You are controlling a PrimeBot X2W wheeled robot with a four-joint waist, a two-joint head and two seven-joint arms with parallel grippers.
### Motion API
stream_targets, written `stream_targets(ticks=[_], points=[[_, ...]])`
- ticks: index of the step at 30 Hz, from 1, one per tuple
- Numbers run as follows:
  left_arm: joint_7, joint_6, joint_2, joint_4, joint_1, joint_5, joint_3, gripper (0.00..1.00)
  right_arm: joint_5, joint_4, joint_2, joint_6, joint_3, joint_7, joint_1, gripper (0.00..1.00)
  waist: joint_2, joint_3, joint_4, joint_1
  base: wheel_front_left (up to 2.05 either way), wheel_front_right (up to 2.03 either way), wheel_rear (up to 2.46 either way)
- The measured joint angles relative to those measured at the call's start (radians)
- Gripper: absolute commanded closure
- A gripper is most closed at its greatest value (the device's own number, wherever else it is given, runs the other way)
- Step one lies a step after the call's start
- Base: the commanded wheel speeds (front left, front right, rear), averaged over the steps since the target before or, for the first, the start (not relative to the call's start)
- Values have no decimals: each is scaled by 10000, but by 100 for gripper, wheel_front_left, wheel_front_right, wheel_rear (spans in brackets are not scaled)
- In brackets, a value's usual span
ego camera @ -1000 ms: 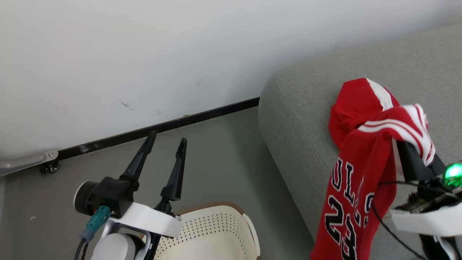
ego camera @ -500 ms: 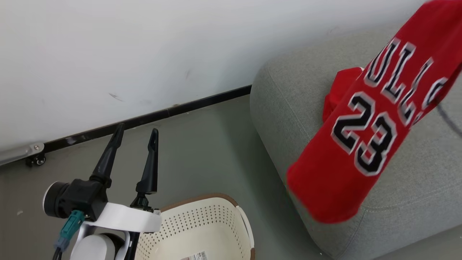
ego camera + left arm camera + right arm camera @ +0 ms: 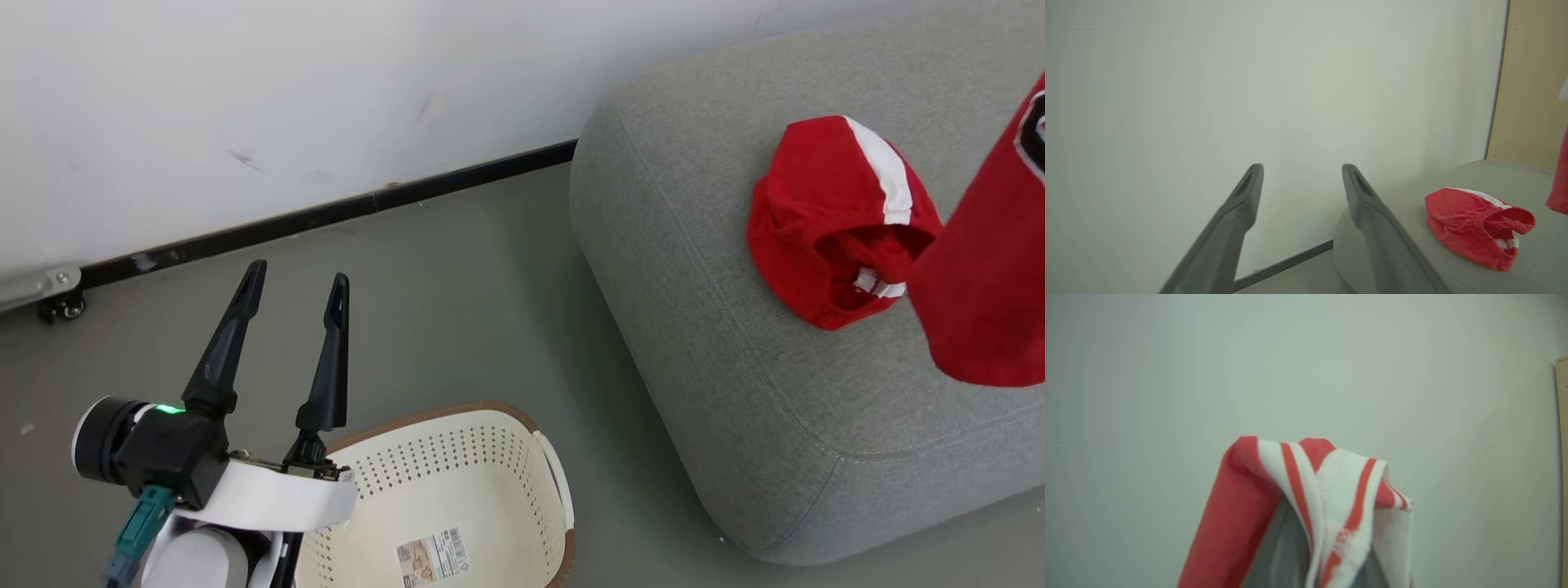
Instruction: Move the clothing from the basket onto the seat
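Observation:
The red shorts with a white stripe lie crumpled on the grey seat; the left wrist view shows the shorts on the seat too. The red jersey hangs in the air above the seat's right side, cut off by the frame edge. In the right wrist view its white-and-red trim is draped over my right gripper's fingers, which are shut on it. My left gripper stands open over the floor, behind the cream basket, nothing between its fingers. The basket holds only a sticker label.
A white wall with a black baseboard runs behind the floor strip between basket and seat. A small metal bracket on a caster sits at the far left. A beige panel stands behind the seat.
The jersey has swung up and to the right, off toward the frame's right edge, uncovering the shorts. The head camera has shifted, showing more of basket and seat. The left gripper stays open.

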Motion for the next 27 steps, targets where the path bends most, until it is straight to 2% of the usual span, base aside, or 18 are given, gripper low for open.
stream_targets(ticks=[13, 23, 27], points=[[105, 12, 449, -673, -41, 121, 94, 0, -268, 1586, -901, 0, -451, 265, -2341, 100, 0, 887, 248, 0, 0, 0, 0], [382, 12, 660, -1158, -419, 274, 198, 0, -872, 2711, -982, 0, -334, 332, -2597, 100, 0, 1579, 434, 0, 0, 0, 0], [497, 12, 719, -1294, -465, 351, 211, 0, -940, 3137, -1223, 0, -382, 318, -2753, 100, 0, 1855, 492, 0, 0, 0, 0]])
